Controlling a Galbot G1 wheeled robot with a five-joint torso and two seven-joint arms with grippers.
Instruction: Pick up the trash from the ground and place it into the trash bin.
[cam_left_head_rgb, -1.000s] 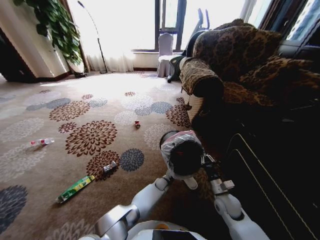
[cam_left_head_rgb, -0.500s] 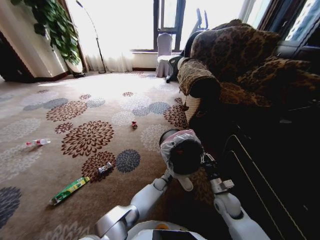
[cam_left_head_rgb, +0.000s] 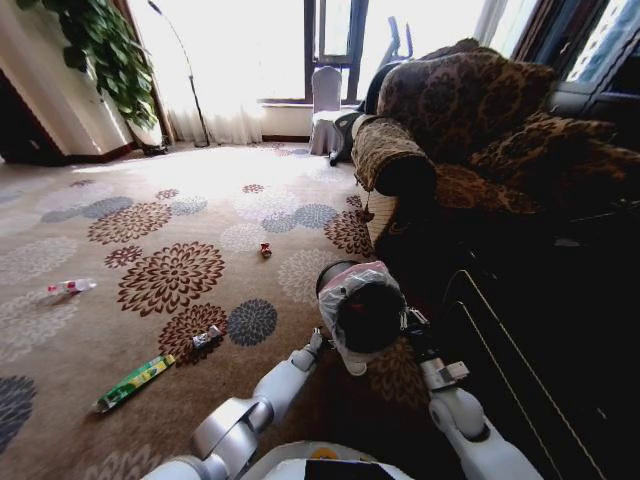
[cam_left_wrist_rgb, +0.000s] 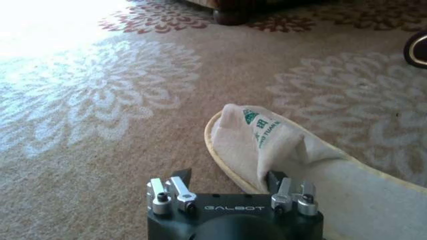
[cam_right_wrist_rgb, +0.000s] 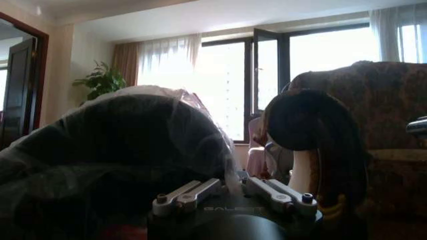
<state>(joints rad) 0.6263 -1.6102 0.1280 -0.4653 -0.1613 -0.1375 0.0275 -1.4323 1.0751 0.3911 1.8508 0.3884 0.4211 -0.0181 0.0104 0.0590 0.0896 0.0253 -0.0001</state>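
The trash bin (cam_left_head_rgb: 362, 305), black with a whitish-pink liner, hangs in front of me, and my right gripper (cam_left_head_rgb: 409, 324) is shut on its rim; its dark lined wall (cam_right_wrist_rgb: 113, 150) fills the left part of the right wrist view. Just under the bin a white slipper (cam_left_head_rgb: 354, 363) lies on the carpet. My left gripper (cam_left_wrist_rgb: 227, 182) is open low over the slipper (cam_left_wrist_rgb: 267, 142), one finger against its fabric, the other apart from its sole. Farther left on the floor lie a clear bottle (cam_left_head_rgb: 68, 288), a green wrapper (cam_left_head_rgb: 130, 383), a small packet (cam_left_head_rgb: 208, 337) and a red bit (cam_left_head_rgb: 265, 250).
A patterned brown sofa (cam_left_head_rgb: 470, 130) stands right of the bin, with dark furniture (cam_left_head_rgb: 540, 330) beside my right arm. A potted plant (cam_left_head_rgb: 100, 50) and a floor lamp (cam_left_head_rgb: 180, 70) stand at the far wall. Flowered carpet (cam_left_head_rgb: 170, 280) stretches open to the left.
The whole head picture has slid left, so the camera has moved. The bin stays put in my right gripper. My left arm has swung left and lower, keeping over the slipper.
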